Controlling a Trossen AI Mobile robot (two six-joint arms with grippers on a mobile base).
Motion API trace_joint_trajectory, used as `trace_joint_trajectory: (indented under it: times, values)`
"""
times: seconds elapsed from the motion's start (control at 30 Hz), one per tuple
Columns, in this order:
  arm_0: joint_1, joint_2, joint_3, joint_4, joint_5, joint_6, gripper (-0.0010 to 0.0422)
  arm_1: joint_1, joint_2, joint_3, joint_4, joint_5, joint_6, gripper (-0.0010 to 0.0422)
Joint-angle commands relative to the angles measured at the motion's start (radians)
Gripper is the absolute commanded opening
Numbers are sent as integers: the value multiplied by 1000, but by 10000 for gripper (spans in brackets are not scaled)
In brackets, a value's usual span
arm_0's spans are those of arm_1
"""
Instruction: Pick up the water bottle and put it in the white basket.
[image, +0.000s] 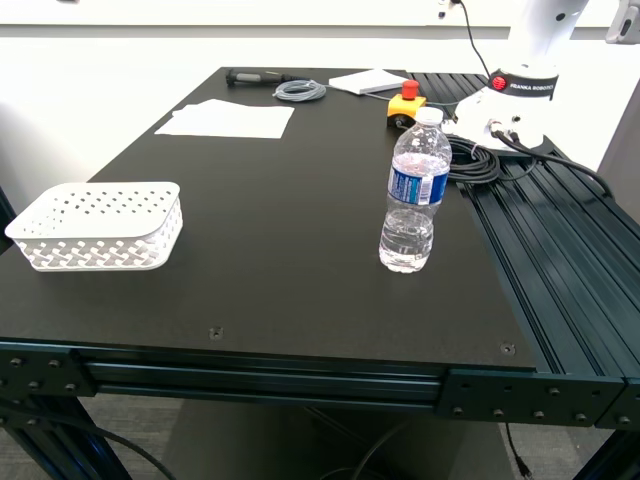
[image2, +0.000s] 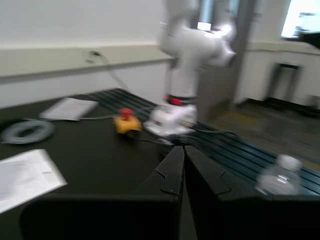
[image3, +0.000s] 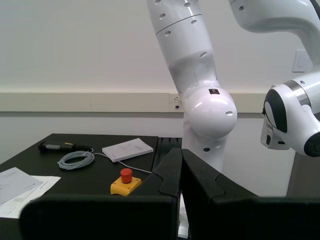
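The water bottle (image: 412, 190), clear with a white cap and blue label, stands upright on the black table (image: 280, 250), a little toward the exterior view's right. The white basket (image: 100, 225) sits empty near the front edge at the exterior view's left. Neither of my grippers shows in the exterior view. My first gripper (image2: 184, 150) is shut with nothing between its fingers; the bottle's top (image2: 280, 176) appears blurred beyond it and off to one side. My second gripper (image3: 181, 151) is also shut and empty, and its view shows neither bottle nor basket.
Another white robot arm's base (image: 515, 100) stands at the back on the exterior view's right, with coiled black cable (image: 470, 160) beside it. A yellow emergency-stop button (image: 406, 103), papers (image: 228, 118), a grey cable coil (image: 299, 91) and a booklet (image: 368, 81) lie at the back.
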Motion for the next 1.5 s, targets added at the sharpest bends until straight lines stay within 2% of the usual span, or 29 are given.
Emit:
trace_joint_trajectory:
  times: [0.03, 0.13, 0.3, 0.43, 0.7, 0.97, 1.13, 1.5]
  values:
    - [0, 0, 1, 3, 0, 0, 1, -58, 104, 27, 5, 187, 57, 0]
    - [0, 0, 1, 2, 0, 0, 1, -154, 198, 56, 5, 274, 163, 0]
    - [0, 0, 1, 2, 0, 0, 1, -299, 330, 121, 3, 272, 326, 0]
    - [0, 0, 1, 2, 0, 0, 1, -356, 436, 184, 3, 275, 331, 0]
    - [0, 0, 1, 2, -1, 0, 1, -375, 619, 292, 5, 274, 401, 0]
    - [0, 0, 1, 3, 0, 0, 1, -450, 782, 423, 3, 266, 399, 0]
    - [0, 0, 1, 2, 0, 0, 1, -505, 827, 493, 3, 267, 401, 0]
    - [0, 0, 1, 2, 0, 0, 1, -515, 827, 525, -35, 271, 405, 3]
